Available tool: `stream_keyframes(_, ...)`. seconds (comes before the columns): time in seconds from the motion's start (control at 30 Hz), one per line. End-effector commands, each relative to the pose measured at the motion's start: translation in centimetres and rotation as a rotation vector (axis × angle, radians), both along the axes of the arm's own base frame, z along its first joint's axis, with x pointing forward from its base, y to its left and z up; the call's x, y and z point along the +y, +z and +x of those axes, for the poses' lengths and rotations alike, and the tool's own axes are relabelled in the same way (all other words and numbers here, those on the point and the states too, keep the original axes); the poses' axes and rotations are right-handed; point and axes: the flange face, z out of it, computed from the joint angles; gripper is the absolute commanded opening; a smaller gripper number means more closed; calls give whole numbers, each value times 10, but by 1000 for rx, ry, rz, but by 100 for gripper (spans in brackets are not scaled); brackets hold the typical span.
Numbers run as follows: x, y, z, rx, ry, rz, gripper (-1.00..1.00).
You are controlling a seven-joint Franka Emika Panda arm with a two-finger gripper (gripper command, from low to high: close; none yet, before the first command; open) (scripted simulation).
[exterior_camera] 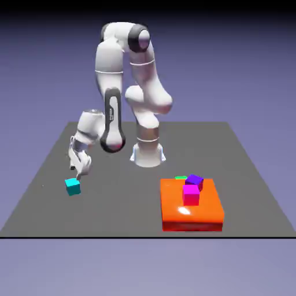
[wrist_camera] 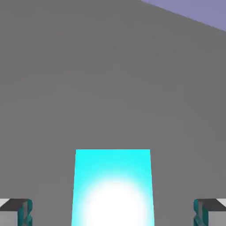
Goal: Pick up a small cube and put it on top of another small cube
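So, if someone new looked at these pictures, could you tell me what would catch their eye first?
Probably the bright orange block at the table's near edge on the exterior view's right, with a magenta cube and a purple cube on top. Next, the cyan cube alone on the left, just below the gripper; in the hand view it glows between the wide-apart fingertips.

Bare table (exterior_camera: 115,202) all around cyan cube (exterior_camera: 73,186)
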Motion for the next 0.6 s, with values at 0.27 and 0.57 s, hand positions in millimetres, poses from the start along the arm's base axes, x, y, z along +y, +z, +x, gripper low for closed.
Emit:
stream_keyframes(0.27, -6, -25, 3, -2, 0, 2, -100)
stream_keyframes(0.57, 32, 34, 25, -27, 109, 20, -100)
